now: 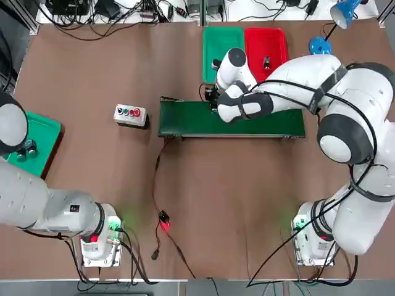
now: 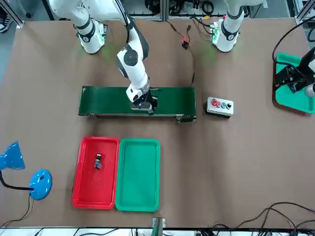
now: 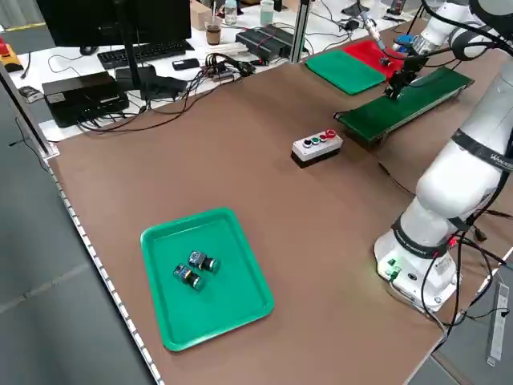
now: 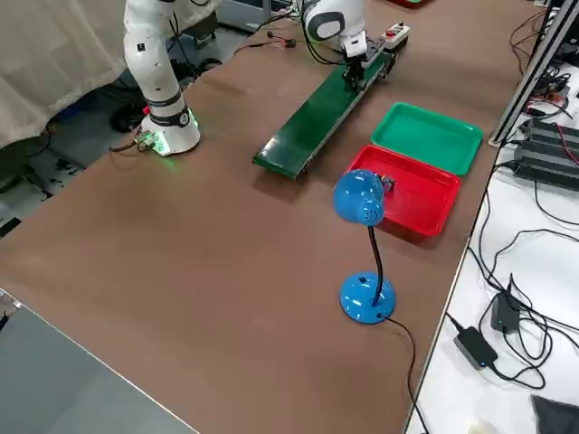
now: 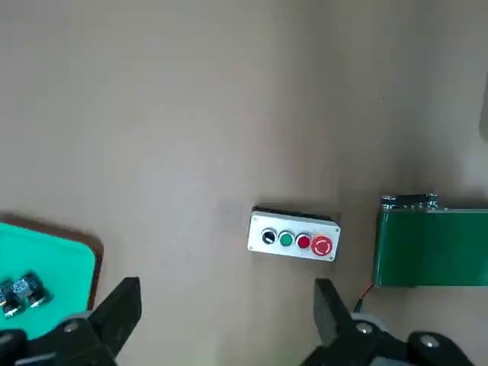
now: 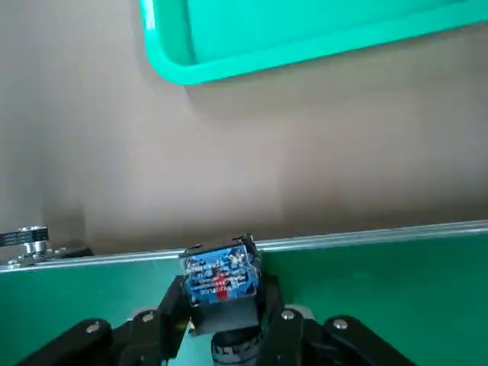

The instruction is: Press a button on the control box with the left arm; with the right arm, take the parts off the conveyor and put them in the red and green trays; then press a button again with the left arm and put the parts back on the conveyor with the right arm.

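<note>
The brown worktop (image 1: 247, 185) carries a long green conveyor (image 1: 271, 122) across its middle. Past the conveyor, on the side away from the arm bases, a green tray (image 1: 219, 52) and a red tray (image 1: 274, 43) lie side by side and touching. The red tray holds one small part (image 2: 97, 161); the green one beside it shows nothing inside. A second green tray (image 3: 204, 277) sits near the worktop's left edge with two small parts (image 3: 195, 269) in it.

The right arm reaches over the conveyor and its right pincer (image 6: 221, 316) is down on the belt near the far rail. Its fingers (image 6: 164, 313) press in against both sides of a small blue part (image 6: 219, 276) with a red mark, so the pincer is clenched around that part, which still stands on the belt.

The grey control box (image 5: 294, 235) rests on the worktop just off the conveyor's left end, showing a black, a green and two red buttons. The left pincer (image 5: 225, 309) hangs well above the worktop, its fingers spread wide and holding nothing, with the control box seen between them far below.
</note>
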Motion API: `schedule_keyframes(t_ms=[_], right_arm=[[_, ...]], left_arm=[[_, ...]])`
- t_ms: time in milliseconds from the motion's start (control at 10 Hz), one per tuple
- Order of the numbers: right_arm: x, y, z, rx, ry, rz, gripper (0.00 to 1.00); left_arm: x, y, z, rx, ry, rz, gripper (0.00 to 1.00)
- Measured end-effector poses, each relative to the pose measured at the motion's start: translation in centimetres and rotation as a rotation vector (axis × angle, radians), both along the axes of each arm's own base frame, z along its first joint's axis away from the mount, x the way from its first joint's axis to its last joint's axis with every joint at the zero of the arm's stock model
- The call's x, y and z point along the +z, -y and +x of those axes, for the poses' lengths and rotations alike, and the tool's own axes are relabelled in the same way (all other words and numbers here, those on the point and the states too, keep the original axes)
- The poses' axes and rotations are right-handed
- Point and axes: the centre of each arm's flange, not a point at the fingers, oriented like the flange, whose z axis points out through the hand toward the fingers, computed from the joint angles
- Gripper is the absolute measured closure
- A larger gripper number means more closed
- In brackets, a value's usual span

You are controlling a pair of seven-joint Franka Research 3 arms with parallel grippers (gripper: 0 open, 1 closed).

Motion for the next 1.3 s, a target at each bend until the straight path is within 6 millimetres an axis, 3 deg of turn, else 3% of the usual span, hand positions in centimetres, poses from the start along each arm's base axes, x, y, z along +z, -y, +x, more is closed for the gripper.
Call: schedule_keyframes(t_ms=[300,600,800,900,1000,1300], right_arm=[[1.1,0.3,1.5,-0.02,0.026,0.013,0.56],[3.4,3.5,8.0,-0.063,0.114,0.014,0.56],[2.3,7.6,13.2,-0.005,0.159,-0.033,0.56],[1.2,9.3,14.7,0.011,0.161,-0.056,0.56],[0.0,9.9,15.2,0.015,0.155,-0.069,0.56],[-2.5,9.1,16.2,0.021,0.181,-0.067,0.56]], left_arm=[[0.0,0.0,0.0,0.0,0.0,0.0,0.0],[0.0,0.1,0.0,-0.001,0.0,0.0,0.0],[0.0,0.0,0.0,0.0,0.0,0.0,0.0],[0.0,0.0,0.0,0.0,0.0,0.0,0.0],[0.0,0.0,0.0,0.001,0.0,0.0,0.0],[0.0,0.0,0.0,-0.001,0.0,0.0,0.0]])
